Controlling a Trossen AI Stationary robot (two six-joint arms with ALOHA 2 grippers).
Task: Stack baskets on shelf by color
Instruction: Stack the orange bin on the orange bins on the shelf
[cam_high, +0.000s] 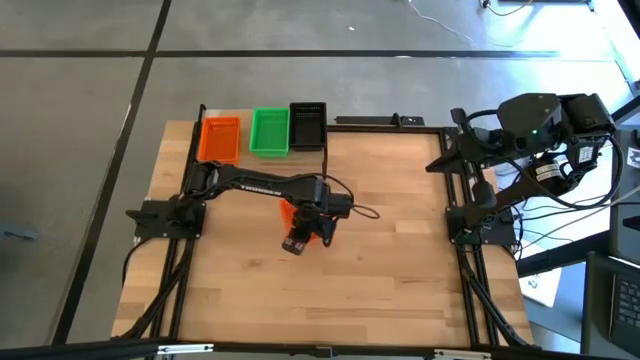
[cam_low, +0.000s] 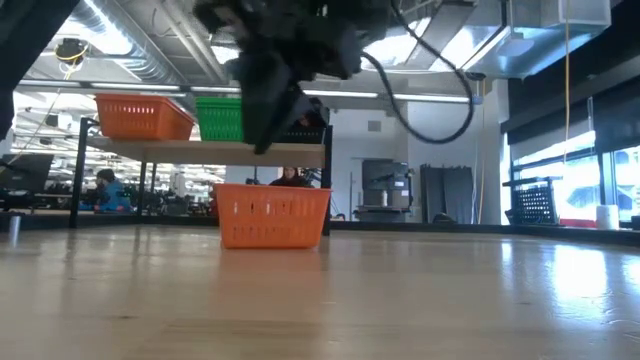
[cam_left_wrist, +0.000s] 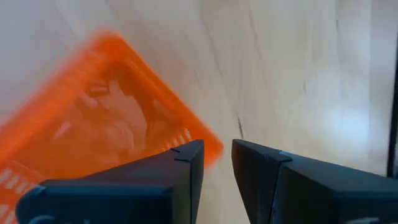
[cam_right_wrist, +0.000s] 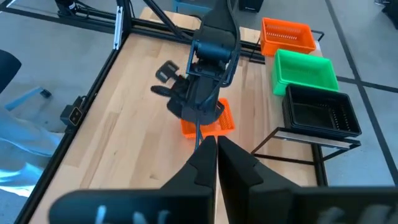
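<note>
One orange basket sits on the surface under the left gripper, fingers parted, empty, needing descent and grasp; right gripper closed, parked aside.

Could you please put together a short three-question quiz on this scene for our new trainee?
1. True or false: the orange basket on the table is held by the left claw.
2. Which colour of basket on the shelf stands in the middle? A) orange B) green C) black
3. Where is the right claw, and how do its fingers stand?

Key:
1. False; the left claw hangs open above it.
2. B; the green basket stands between the orange basket on the shelf and the black basket.
3. Parked at the table's right edge, shut.
</note>
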